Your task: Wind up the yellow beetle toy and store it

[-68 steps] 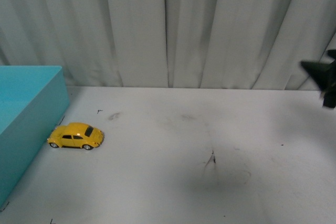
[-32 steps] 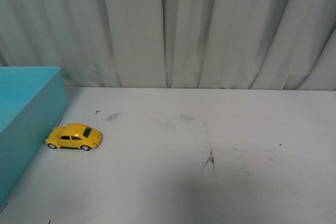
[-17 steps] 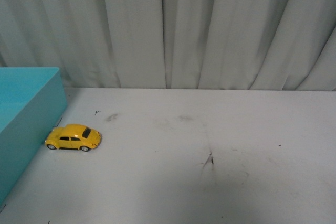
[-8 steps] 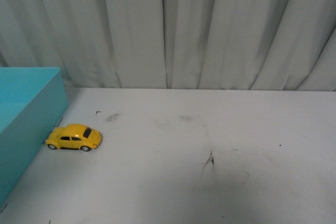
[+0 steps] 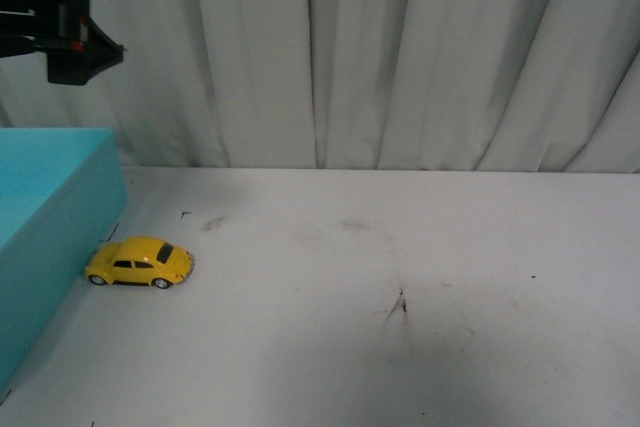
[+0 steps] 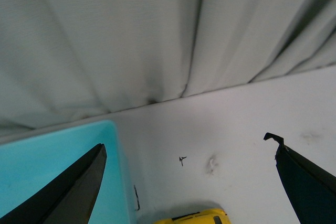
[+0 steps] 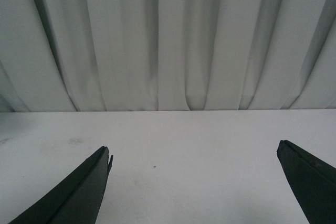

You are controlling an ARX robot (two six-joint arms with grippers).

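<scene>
- Task thing: the small glossy yellow Beetle-shaped toy car stands on its four wheels on the white desk, close to the left edge. It is side-on to the front camera.
- One end of the toy sits right against the side wall of the large turquoise box that runs along the left edge of the desk. Touching or a hair apart: cannot tell.
- Left arm: raised high above the box, in front of the pale pleated curtain, well apart from the toy.
- Left jaws: spread wide, nothing between them. The wrist camera looks down past them at the box and the toy's yellow roof.
- Right jaws: spread wide, nothing held. The wrist view shows only bare desk and curtain. The right arm is absent from the front view.
- Progress, as judged: nothing is completed. The toy is ungripped, outside the box, and shows no sign of having been wound.
- Remaining: bring the left arm down to the toy, grip it, wind it up, then put it in the box, which is probably the store.
- Open or lidded box top: cannot tell.
</scene>
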